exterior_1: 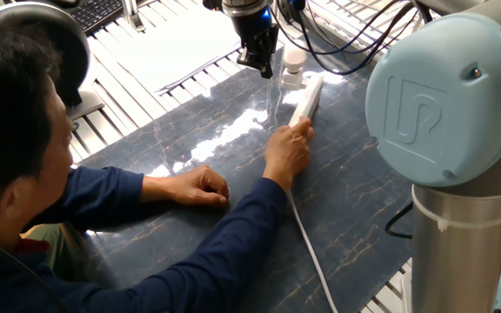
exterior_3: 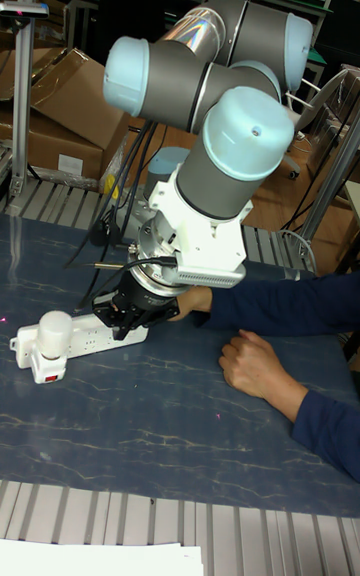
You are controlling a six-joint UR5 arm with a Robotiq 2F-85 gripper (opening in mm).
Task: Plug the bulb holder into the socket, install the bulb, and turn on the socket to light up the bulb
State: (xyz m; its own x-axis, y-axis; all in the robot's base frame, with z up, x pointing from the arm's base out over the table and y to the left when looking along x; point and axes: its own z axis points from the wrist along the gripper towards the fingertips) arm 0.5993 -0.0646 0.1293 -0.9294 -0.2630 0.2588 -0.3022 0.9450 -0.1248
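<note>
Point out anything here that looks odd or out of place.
A person's hand rests on the cord end of the socket, inside the robot's workspace, with the gripper hanging well above the table close by. The bulb stands upright in the strip's far end; nothing looks spilled or damaged.

A person's hand (exterior_1: 287, 153) grips the near end of the white socket (exterior_1: 306, 101) on the dark marbled worktop (exterior_1: 355, 200). The bulb (exterior_1: 294, 63) stands upright at the socket's far end, with the black pincer (exterior_1: 257, 63) hanging just beside it
</note>
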